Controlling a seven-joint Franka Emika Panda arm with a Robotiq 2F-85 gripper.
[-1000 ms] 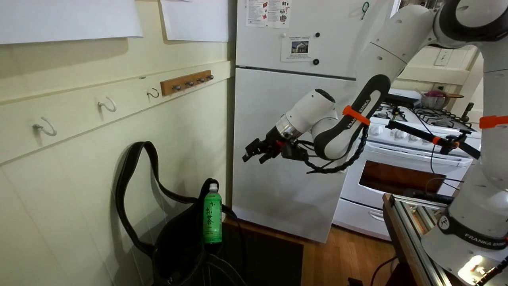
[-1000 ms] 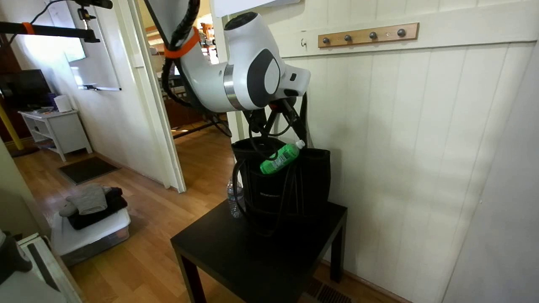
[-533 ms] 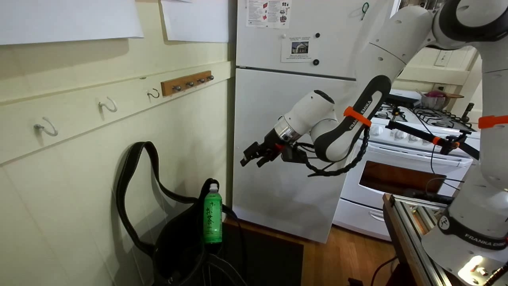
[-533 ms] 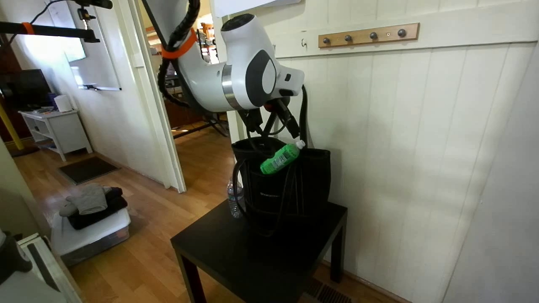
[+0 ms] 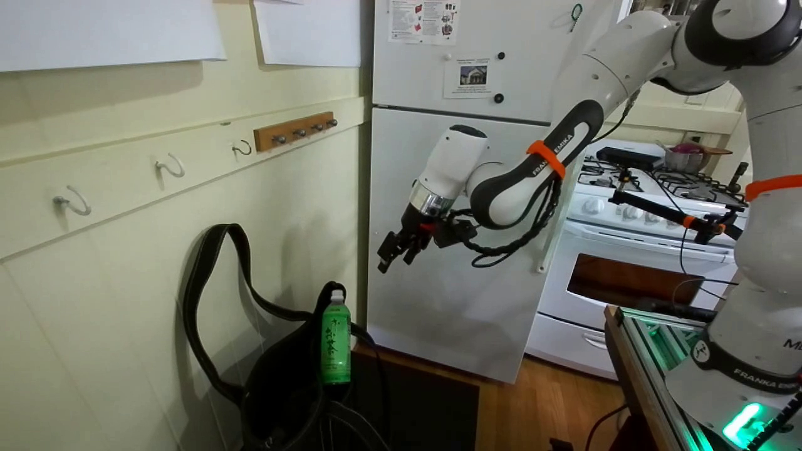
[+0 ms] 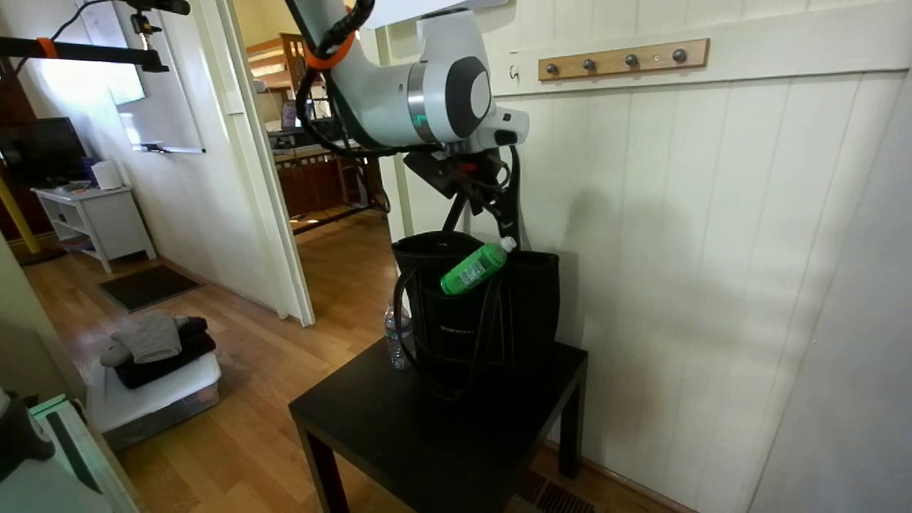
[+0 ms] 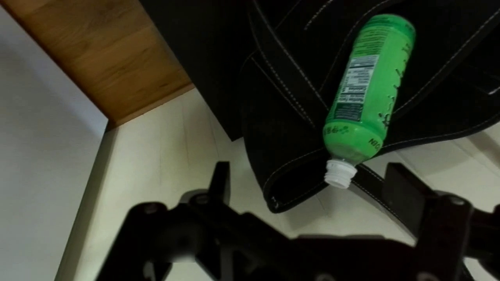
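Standing wide, the pincer is shown in an exterior view at the end of a white robot arm; it is angled downward, above a green bottle and to the right of it in that view, with a clear gap between them; the bottle is rested on a black bag, its white cap uppermost; a bag strap is looped up against a cream wall, on which a wooden peg rack is mounted; behind the arm, a white refrigerator and a white stove are seen.

In an exterior view, the black bag is set on a black table; the green bottle is tilted across the bag's upper front, cap end raised; the pincer is seen above it, its spread hard to judge from this angle; a clear bottle is stood beside the bag; folded clothes are piled on a lidded bin on the wooden floor, well apart from the table.

In the wrist view, two dark fingers are spread far apart; the green bottle is seen beyond them, laid slantwise over the bag, its cap framed in the gap.
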